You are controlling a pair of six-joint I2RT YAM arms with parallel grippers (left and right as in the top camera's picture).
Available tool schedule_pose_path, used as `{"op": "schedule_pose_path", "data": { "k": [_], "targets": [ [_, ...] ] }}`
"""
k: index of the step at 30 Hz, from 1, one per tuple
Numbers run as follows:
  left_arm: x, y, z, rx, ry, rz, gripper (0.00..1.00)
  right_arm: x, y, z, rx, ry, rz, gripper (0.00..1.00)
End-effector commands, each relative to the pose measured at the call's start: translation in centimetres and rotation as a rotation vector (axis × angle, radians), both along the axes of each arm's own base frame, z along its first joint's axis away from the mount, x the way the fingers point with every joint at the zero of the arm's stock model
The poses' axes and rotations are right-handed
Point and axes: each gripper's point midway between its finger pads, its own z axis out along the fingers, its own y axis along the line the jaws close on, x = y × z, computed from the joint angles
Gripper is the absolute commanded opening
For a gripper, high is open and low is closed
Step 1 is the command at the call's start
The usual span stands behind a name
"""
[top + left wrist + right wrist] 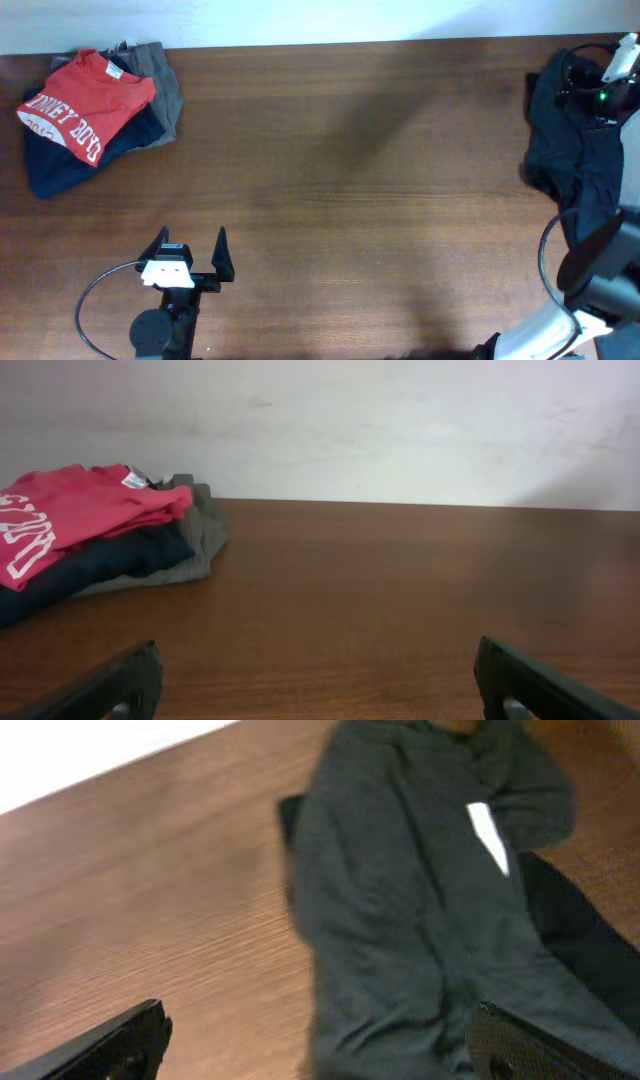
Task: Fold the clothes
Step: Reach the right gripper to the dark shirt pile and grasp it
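A crumpled black garment (575, 160) lies at the far right of the table. In the right wrist view it (400, 920) fills the right half, with a white tag showing. No lettering is visible on it. My right gripper (320, 1025) is open, hovering over the garment's left edge and holding nothing. Its wrist with a green light (603, 97) sits over the garment's top. My left gripper (190, 250) is open and empty near the front left, over bare wood (315, 680).
A folded stack stands at the back left: a red shirt with white lettering (85, 105) on a navy one (60, 170), with a grey one (165, 90) behind. The stack also shows in the left wrist view (80, 520). A white wall runs along the far edge.
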Motion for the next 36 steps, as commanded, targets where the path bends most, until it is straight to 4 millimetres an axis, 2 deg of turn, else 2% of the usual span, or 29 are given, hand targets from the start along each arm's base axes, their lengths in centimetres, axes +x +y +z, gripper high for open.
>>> {"op": "schedule_pose_path", "data": {
  "k": [1,4,8,12,15,18,22,36],
  "targets": [
    [0.0,0.2,-0.2,-0.002,0.001,0.011,0.99,0.8,-2.3,-3.4,-0.026,0.052,-0.039,0.99],
    [0.0,0.2,-0.2,-0.002,0.001,0.011,0.99,1.9,-1.9,-6.0,-0.017,0.073,-0.02,0.99],
    [0.0,0.2,-0.2,-0.002,0.001,0.011,0.99,3.4,-0.6,-8.1,-0.087,0.112,0.072,0.99],
    [0.0,0.2,-0.2,-0.002,0.001,0.011,0.99,4.8,-0.2,-9.4,-0.187,0.14,0.071,1.0],
    [0.0,0.2,-0.2,-0.002,0.001,0.011,0.99,5.6,0.5,-10.4,-0.237,0.161,0.099,0.95],
    [0.0,0.2,-0.2,-0.002,0.001,0.011,0.99,5.7,0.6,-11.9,-0.267,0.196,0.087,0.93],
    [0.0,0.2,-0.2,-0.002,0.002,0.011,0.99,5.1,-0.6,-13.2,-0.325,0.255,0.04,0.84],
    [0.0,0.2,-0.2,-0.001,0.001,0.011,0.99,4.8,0.3,-15.9,-0.301,0.299,0.066,0.8]
  ]
}}
